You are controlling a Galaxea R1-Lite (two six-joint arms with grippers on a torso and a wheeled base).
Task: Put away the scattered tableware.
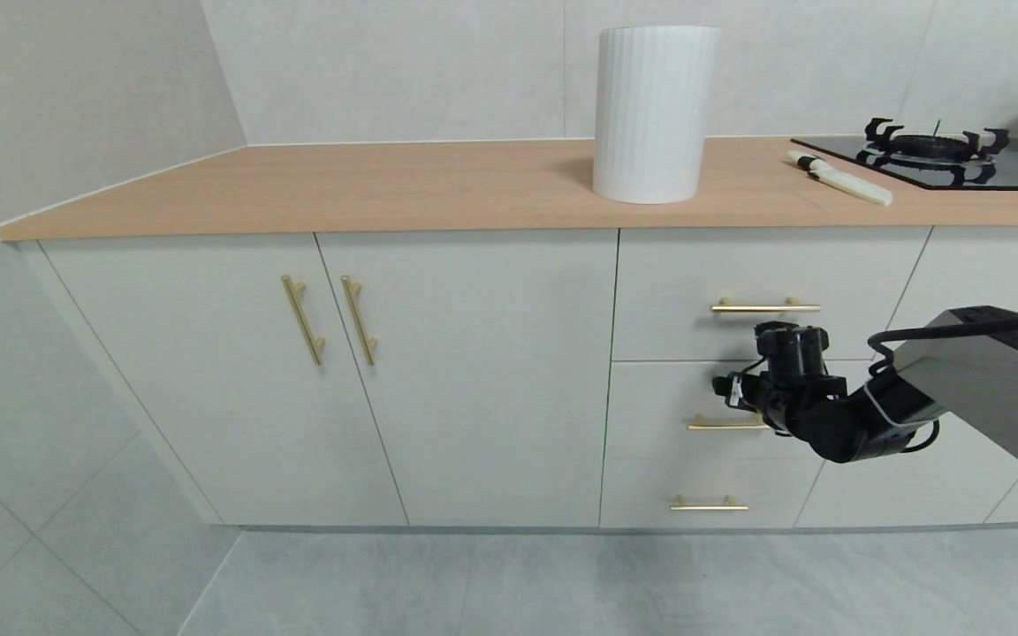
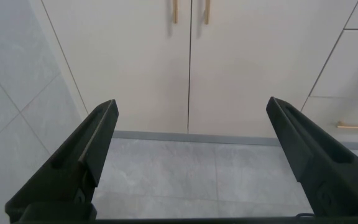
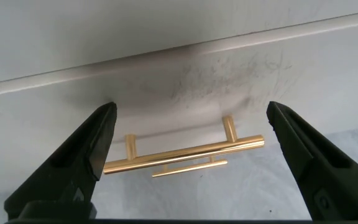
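Cream knife (image 1: 840,179) on the wood desk (image 1: 385,185), by the stove (image 1: 933,155).
Right tool (image 3: 190,130) is spread wide in front of a gold drawer handle (image 3: 185,154). Left tool (image 2: 191,118) is spread wide over the grey floor (image 2: 197,174).

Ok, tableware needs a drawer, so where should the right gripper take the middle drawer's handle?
Grip the middle drawer handle at mid-bar, between its two posts, from straight in front. The bar lies level, off the panel; the right gripper's open fingers flank its ends, so probably roll the wrist first.
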